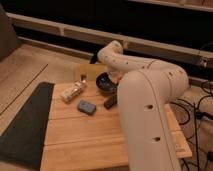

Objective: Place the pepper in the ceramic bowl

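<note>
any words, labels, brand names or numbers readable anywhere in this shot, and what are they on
None can be read.
The pale packet on the wooden table may carry print, but it is too blurred to make out.
The blue block, dark bar and ceramic bowl show no markings.
The white arm shows only small dark holes, no lettering; its hand is over the bowl.

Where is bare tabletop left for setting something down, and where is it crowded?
Free: the near wooden table in front of the blue block, beside the dark mat. Crowded: the far edge, where the ceramic bowl, brown bar and wooden dish cluster and the arm's pincer reaches over the bowl.
</note>
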`<state>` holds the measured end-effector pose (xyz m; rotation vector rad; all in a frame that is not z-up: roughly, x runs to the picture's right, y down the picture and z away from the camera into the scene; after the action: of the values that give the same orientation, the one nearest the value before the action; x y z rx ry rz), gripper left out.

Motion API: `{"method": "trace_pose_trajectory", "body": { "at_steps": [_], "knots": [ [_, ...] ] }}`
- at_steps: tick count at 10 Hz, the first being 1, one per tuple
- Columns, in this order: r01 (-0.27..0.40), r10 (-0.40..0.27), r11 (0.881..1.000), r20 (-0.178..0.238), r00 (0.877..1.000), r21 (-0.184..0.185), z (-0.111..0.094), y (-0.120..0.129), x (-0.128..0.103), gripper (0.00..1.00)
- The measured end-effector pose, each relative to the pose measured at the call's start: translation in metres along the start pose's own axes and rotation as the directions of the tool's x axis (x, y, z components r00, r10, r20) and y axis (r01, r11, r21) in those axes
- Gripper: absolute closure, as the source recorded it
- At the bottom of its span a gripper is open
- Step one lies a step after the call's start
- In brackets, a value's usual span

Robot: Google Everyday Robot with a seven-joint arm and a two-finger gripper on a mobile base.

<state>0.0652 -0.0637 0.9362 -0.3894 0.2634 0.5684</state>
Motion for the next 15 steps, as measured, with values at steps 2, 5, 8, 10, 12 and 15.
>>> {"method": "trace_pose_trajectory", "body": {
  "at_steps": [2,5,8,10,12,15],
  "knots": [
    [0.054,-0.052,0.998,0.054,0.997,-0.04,0.007,0.005,-0.017,1.0],
    [0.08,-0.075,0.995,0.083,0.994,-0.056,0.009,0.007,-0.024,0.89],
    [0.08,-0.075,0.995,0.082,0.994,-0.057,0.01,0.007,-0.024,0.62],
    [0.079,-0.074,0.995,0.082,0.994,-0.057,0.01,0.007,-0.024,0.4],
    [0.079,-0.074,0.995,0.082,0.994,-0.057,0.01,0.007,-0.023,0.24],
    [0.078,-0.074,0.995,0.081,0.994,-0.057,0.01,0.007,-0.023,0.2]
  ]
}}
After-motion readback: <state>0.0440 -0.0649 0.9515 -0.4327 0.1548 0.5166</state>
